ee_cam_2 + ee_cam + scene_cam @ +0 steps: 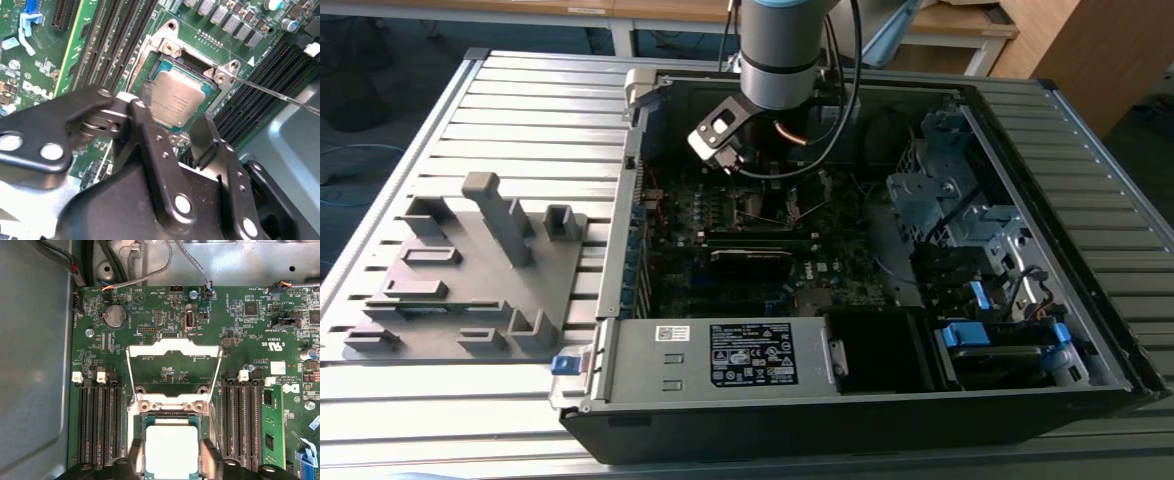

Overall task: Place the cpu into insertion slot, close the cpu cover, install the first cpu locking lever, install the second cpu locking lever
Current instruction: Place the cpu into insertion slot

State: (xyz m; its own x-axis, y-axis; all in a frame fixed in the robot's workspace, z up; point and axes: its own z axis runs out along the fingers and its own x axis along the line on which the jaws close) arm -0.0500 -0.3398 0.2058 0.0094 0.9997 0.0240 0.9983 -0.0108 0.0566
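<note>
First wrist view: the cpu (171,447) lies flat and square inside the insertion slot (172,419), so I judge the first step done or all but done. The tool (172,460) straddles the chip, one finger along each of two opposite sides. A thin dark gap shows between each finger and the chip's edge, so the tool looks slightly open and to my eye grips nothing, though the margin is small. The second wrist view shows the same: the tool (175,114) low over the socket, the cpu (177,97) seated between its fingers.

The cpu cover (172,347) is not closed. It is swung back on its hinge and lies over the circuit board (165,315) beyond the slot, green board showing through its cut-out. A thin locking lever (280,95) juts free from a corner of the socket, not latched. The cover and both levers are left to do.
</note>
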